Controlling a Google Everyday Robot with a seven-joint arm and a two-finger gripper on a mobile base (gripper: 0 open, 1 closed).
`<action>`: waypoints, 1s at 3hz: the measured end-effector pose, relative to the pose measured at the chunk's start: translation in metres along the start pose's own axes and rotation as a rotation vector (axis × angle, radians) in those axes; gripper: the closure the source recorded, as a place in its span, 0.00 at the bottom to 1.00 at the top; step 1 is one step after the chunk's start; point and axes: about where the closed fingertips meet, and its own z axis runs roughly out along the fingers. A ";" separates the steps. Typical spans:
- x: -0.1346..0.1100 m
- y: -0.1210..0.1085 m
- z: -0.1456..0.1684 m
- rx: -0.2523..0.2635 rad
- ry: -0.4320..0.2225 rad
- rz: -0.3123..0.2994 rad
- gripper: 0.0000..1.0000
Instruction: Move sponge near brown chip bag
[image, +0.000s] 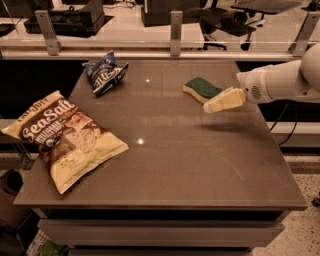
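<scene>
The sponge (200, 89), dark green on top with a pale yellow body, lies on the table toward the back right. The brown chip bag (64, 137) with white "Sea Salt" lettering lies at the table's left front, hanging partly over the left edge. My gripper (214, 105) reaches in from the right on a white arm. It hovers above the table just right of and in front of the sponge, its cream tip pointing left. It holds nothing that I can see.
A smaller blue and white snack bag (105, 74) lies at the back left of the grey table (190, 165). A rail with metal posts (175, 25) runs behind the table. Desks and chairs stand beyond it.
</scene>
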 end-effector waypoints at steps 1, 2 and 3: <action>0.004 -0.003 0.018 0.021 -0.022 0.026 0.00; 0.005 -0.002 0.038 0.028 -0.036 0.043 0.00; 0.001 -0.003 0.060 0.022 -0.046 0.051 0.00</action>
